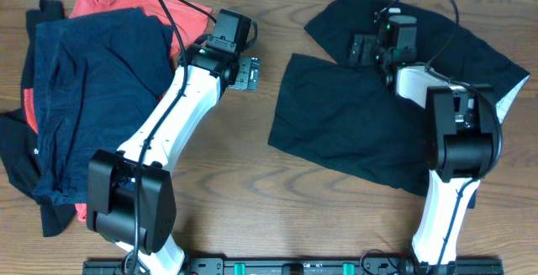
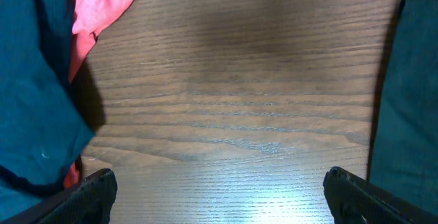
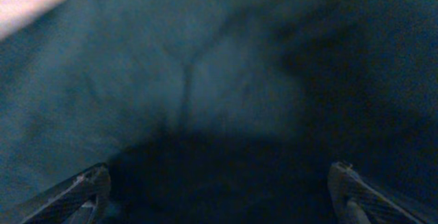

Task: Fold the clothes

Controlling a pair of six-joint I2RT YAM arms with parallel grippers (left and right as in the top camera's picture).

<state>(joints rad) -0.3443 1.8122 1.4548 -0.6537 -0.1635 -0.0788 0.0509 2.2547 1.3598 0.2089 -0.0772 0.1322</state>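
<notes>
Jaws on both arms stood spread wide, grasping nothing. Two grippers were in view: the left gripper (image 1: pixel 247 71) over bare brown wooden table (image 1: pixel 269 23), and the right gripper (image 1: pixel 361 50) above the plain black limp garment (image 1: pixel 353 132), which lay spread on the table's right half with a sliver of pale mesh lining (image 1: pixel 508 103) at its far right edge. Four garments were countable. The other three lay heaped at the left: one navy garment (image 1: pixel 92 81) on top, one coral-red garment (image 1: pixel 101 2) beneath, and one black garment (image 1: pixel 17 157) at the outer edge. The left gripper sat between the heap and the spread piece, touching neither. Whether the right fingertips (image 3: pixel 89 186) touched cloth could not be told.
</notes>
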